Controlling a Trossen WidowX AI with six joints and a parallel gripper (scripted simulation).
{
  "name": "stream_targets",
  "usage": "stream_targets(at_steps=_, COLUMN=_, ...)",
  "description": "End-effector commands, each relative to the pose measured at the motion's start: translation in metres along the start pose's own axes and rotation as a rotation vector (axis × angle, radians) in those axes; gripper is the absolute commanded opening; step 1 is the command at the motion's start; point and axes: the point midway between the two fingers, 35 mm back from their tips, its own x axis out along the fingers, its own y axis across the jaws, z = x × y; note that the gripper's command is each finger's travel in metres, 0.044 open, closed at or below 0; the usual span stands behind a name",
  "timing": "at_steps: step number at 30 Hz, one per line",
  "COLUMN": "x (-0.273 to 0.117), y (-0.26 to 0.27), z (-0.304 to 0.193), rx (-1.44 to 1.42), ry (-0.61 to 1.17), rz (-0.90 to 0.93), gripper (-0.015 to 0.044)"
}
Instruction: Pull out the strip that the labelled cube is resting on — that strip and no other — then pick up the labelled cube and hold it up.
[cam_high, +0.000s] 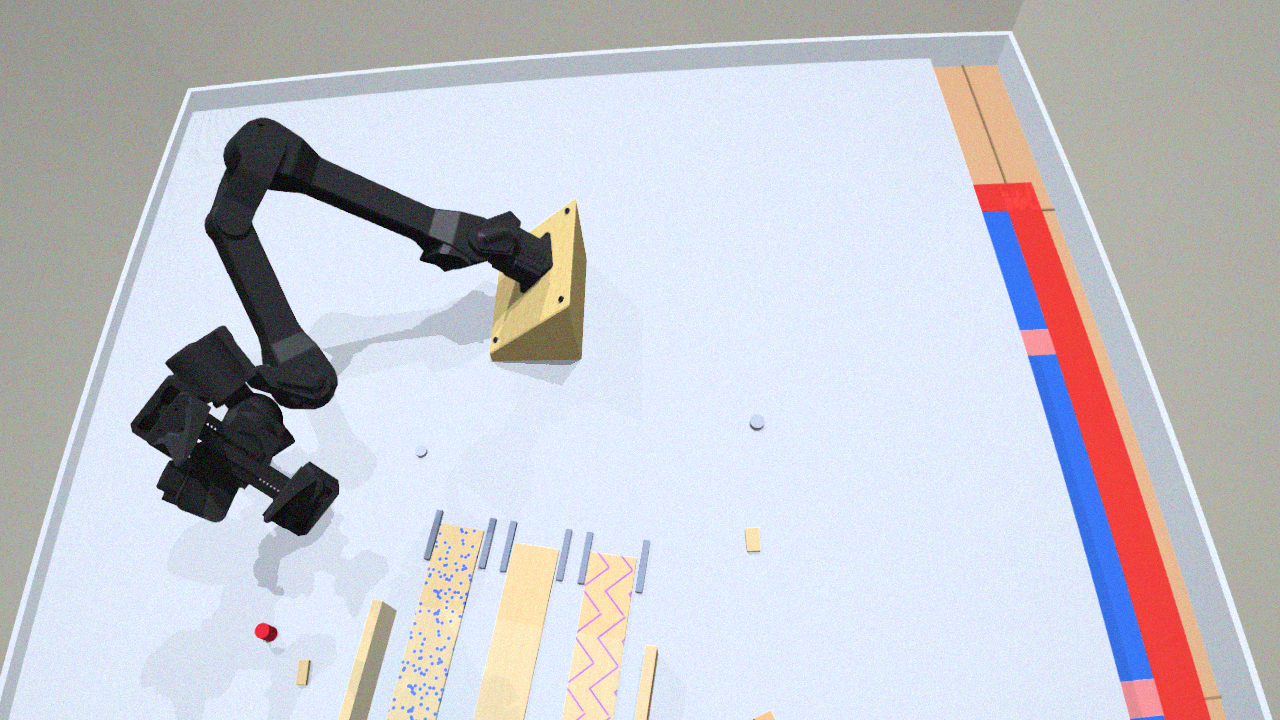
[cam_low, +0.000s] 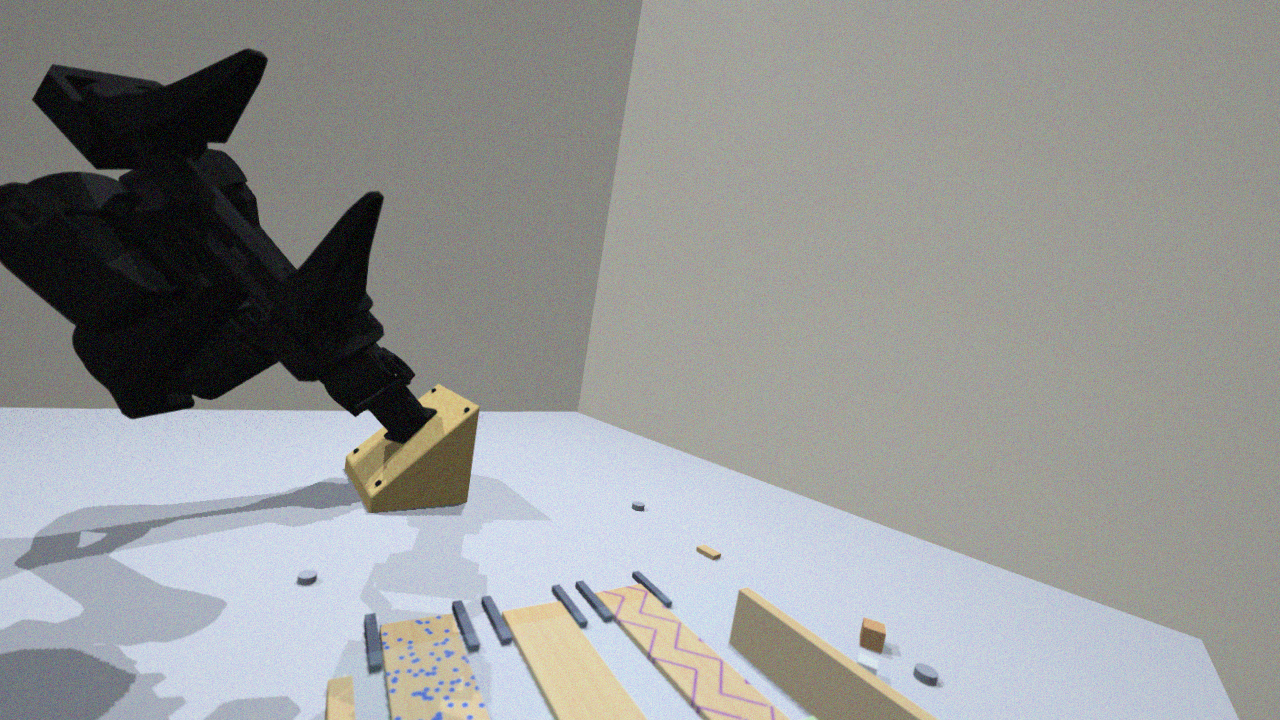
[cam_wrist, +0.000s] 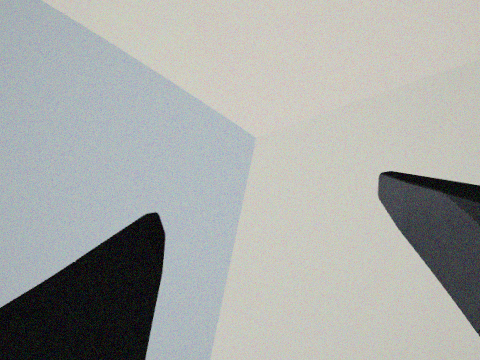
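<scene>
Three strips run side by side and leave the top and exterior views at the bottom: a blue-dotted strip (cam_high: 438, 608) (cam_low: 429, 667), a plain wooden strip (cam_high: 520, 617) (cam_low: 572, 662) and a purple-zigzag strip (cam_high: 601, 626) (cam_low: 666, 658). Their near parts are out of view. No cube can be seen resting on a strip, and no label is readable. My gripper (cam_high: 237, 458) (cam_low: 315, 127) (cam_wrist: 272, 204) is open and empty, raised high above the table to the left of the strips. The wrist view shows both fingers wide apart, with only the floor and walls beyond.
Grey guide bars (cam_high: 507, 546) (cam_low: 496, 619) flank the strips' far ends. Upright boards (cam_high: 368, 658) (cam_low: 805, 649) stand on the outer sides. An orange cube (cam_low: 872, 634) lies right of them. A red cylinder (cam_high: 265, 632) stands left. The arm rises from a wedge base (cam_high: 537, 335) (cam_low: 425, 479).
</scene>
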Motion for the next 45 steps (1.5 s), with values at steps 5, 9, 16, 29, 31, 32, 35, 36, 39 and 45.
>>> stream_targets(at_steps=5, x=0.035, y=-0.028, z=-0.001, rx=-0.099, ry=-0.201, rz=-0.051, gripper=0.0400)
stream_targets(at_steps=9, x=0.056, y=-0.080, z=-0.020, rx=-0.278, ry=-0.362, rz=-0.305, gripper=0.0400)
stream_targets(at_steps=16, x=0.051, y=-0.137, z=-0.060, rx=-0.567, ry=-0.368, rz=-0.707, gripper=0.0400)
stream_targets(at_steps=29, x=-0.024, y=-0.183, z=-0.144, rx=-1.413, ry=0.121, rz=-1.504, gripper=0.0400)
stream_targets(at_steps=31, x=-0.037, y=-0.179, z=-0.153, rx=-1.568, ry=0.237, rz=-1.603, gripper=0.0400)
stream_targets(at_steps=32, x=-0.040, y=-0.178, z=-0.155, rx=-1.610, ry=0.269, rz=-1.628, gripper=0.0400)
stream_targets(at_steps=35, x=-0.042, y=-0.177, z=-0.156, rx=-1.624, ry=0.280, rz=-1.636, gripper=0.0400)
stream_targets(at_steps=36, x=-0.042, y=-0.177, z=-0.156, rx=-1.624, ry=0.280, rz=-1.636, gripper=0.0400)
stream_targets(at_steps=39, x=-0.042, y=-0.177, z=-0.156, rx=-1.624, ry=0.280, rz=-1.636, gripper=0.0400)
stream_targets(at_steps=45, x=-0.042, y=-0.177, z=-0.156, rx=-1.624, ry=0.280, rz=-1.636, gripper=0.0400)
